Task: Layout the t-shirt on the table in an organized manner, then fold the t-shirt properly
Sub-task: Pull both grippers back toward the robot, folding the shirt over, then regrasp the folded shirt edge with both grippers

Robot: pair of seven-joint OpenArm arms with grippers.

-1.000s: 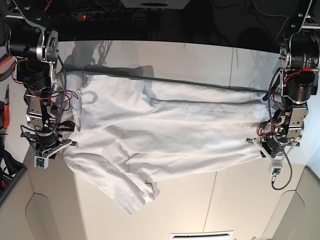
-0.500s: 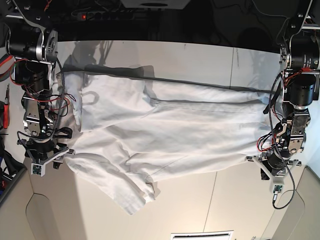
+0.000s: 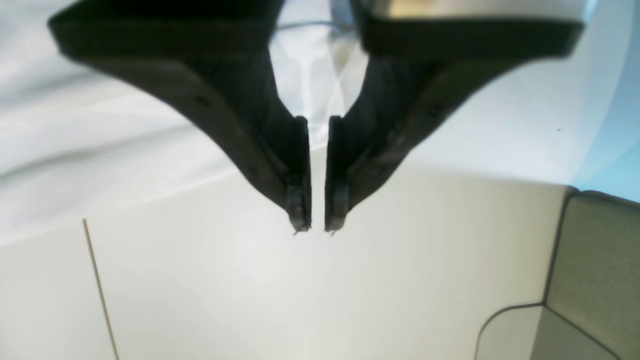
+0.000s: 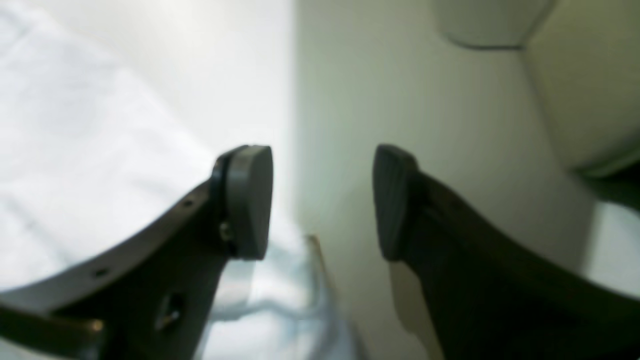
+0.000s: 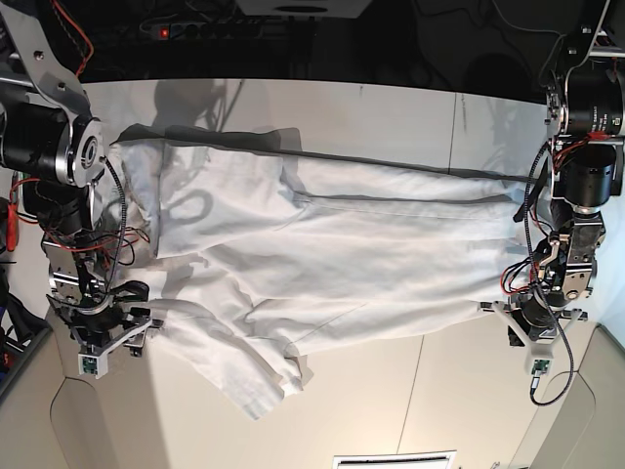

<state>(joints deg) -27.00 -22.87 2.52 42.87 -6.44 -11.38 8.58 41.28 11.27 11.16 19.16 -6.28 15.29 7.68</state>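
Observation:
The white t-shirt [image 5: 332, 254] lies spread and wrinkly across the table [image 5: 439, 391], with one sleeve bunched toward the front [image 5: 259, 386]. At the shirt's left edge in the base view my right gripper [image 5: 103, 337] is open. In its wrist view the right gripper [image 4: 322, 205] holds nothing between its pads, and the shirt [image 4: 75, 150] lies just beside the left pad. My left gripper [image 5: 532, 337] sits off the shirt's right edge. In the left wrist view the left gripper [image 3: 317, 227] is shut to a thin slit over bare table [image 3: 300, 300], and the shirt [image 3: 100, 125] lies behind it.
Rounded cut-out corners mark the table's front, one at the right [image 3: 590, 280] and one at the left [image 4: 480, 25]. A thin dark seam [image 3: 100, 285] runs across the top. Cables and a power strip [image 5: 195, 29] line the dark back edge.
My right gripper has opened, let go of the shirt's left edge and moved toward the table's front. The left arm also shifted frontward, with its jaws unchanged.

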